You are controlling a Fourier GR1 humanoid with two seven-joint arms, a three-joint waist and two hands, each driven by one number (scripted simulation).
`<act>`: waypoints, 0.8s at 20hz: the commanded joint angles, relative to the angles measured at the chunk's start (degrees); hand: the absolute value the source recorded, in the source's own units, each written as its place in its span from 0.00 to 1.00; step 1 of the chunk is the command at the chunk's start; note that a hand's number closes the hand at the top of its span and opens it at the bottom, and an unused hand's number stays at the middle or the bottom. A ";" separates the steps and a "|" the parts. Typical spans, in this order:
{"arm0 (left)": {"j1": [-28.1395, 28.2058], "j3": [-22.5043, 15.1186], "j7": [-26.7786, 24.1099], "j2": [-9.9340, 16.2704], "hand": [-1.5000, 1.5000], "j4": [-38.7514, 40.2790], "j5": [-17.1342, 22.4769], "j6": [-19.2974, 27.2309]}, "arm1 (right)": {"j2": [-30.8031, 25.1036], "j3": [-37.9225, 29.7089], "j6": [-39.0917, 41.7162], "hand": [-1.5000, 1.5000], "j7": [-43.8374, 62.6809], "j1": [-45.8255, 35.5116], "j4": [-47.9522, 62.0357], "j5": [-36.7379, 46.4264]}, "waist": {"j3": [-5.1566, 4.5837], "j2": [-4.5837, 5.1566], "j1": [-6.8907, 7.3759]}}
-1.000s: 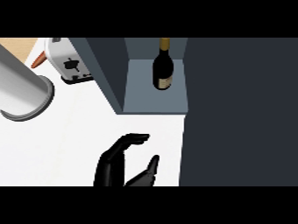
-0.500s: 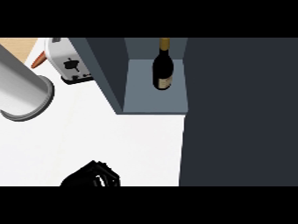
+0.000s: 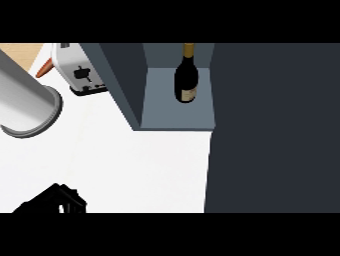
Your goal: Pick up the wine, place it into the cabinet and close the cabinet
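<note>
Wine [image 3: 185, 80] stands inside the open cabinet [image 3: 174, 119], placed; left hand [image 3: 57, 201] near, fingers indiscernible.

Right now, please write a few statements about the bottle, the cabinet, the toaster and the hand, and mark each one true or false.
1. The wine bottle stands inside the cabinet. True.
2. A hand is curled round the bottle. False: the only hand in view is at the lower edge, left of centre, far from the bottle and touching nothing that can be seen.
3. A white toaster sits left of the cabinet. True.
4. The bottle lies on its side on the white counter. False: it is upright on the cabinet's shelf.
5. Two hands are visible. False: only one shows, and which hand it is cannot be told.
</note>
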 commanded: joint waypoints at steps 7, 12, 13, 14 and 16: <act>8.90 12.68 -4.76 7.66 1.00 1.62 8.05 -11.70 | 4.65 19.64 0.85 1.00 4.32 -1.31 -12.10 9.92 | -0.22 -0.67 0.28; 10.40 16.30 -4.07 10.28 1.00 1.73 11.03 -15.66 | 10.76 30.21 -2.10 1.00 8.08 -6.87 -9.32 16.53 | -0.25 -0.84 0.10; 10.93 15.82 -5.60 9.49 1.00 2.96 10.12 -16.31 | 11.89 32.89 -3.67 1.00 9.46 -6.83 -10.07 17.38 | -0.30 -0.88 -0.22; 12.00 16.55 -6.37 10.12 1.00 2.89 10.64 -17.85 | 12.37 34.31 -4.31 1.00 10.34 -6.84 -10.11 18.91 | -0.33 -1.11 -0.21; 13.59 18.80 -5.47 12.78 1.00 1.95 12.09 -19.12 | 14.97 38.12 -7.02 1.00 11.40 -8.94 -8.22 22.33 | -0.30 -1.27 0.31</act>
